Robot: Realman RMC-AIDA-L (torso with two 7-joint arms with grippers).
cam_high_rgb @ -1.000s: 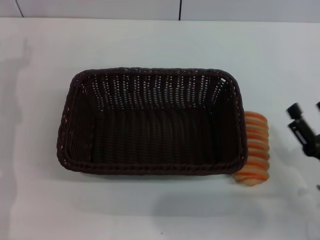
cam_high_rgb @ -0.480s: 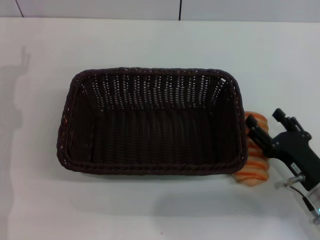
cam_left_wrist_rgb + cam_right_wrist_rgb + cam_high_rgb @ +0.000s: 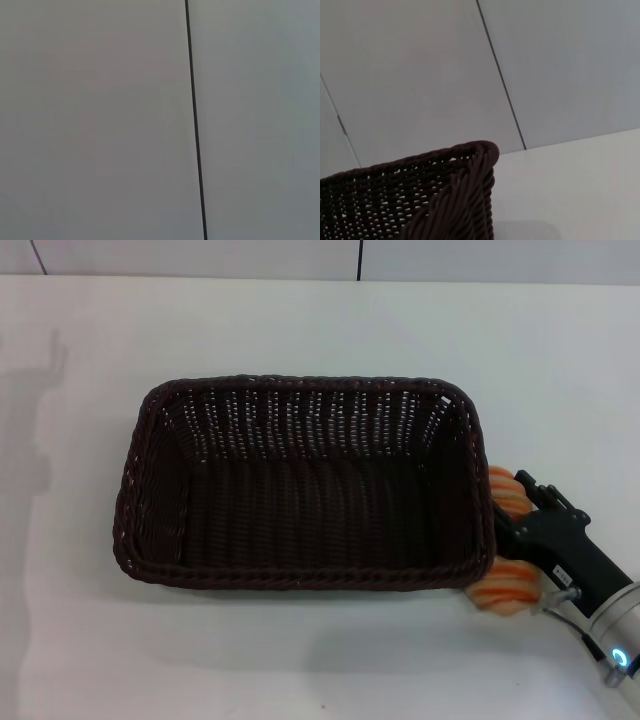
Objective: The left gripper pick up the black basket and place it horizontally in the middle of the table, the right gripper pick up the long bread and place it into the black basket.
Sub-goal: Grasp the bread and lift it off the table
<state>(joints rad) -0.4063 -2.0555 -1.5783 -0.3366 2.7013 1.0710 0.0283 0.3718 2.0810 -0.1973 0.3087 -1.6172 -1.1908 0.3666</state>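
1. The black basket (image 3: pixel 305 485) lies lengthwise across the middle of the bench (image 3: pixel 300 330), its inside holding nothing.
2. The long bread (image 3: pixel 510 585) lies on the bench, touching the basket's right end.
3. The right hand (image 3: pixel 522 508) is down over the bread (fingers straddling it; whether they grip it cannot be told).
4. The left hand appears in no view.

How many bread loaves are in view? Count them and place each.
1: the long bread lies on the table against the black basket's right end, under the right gripper. The basket wall could hide more.
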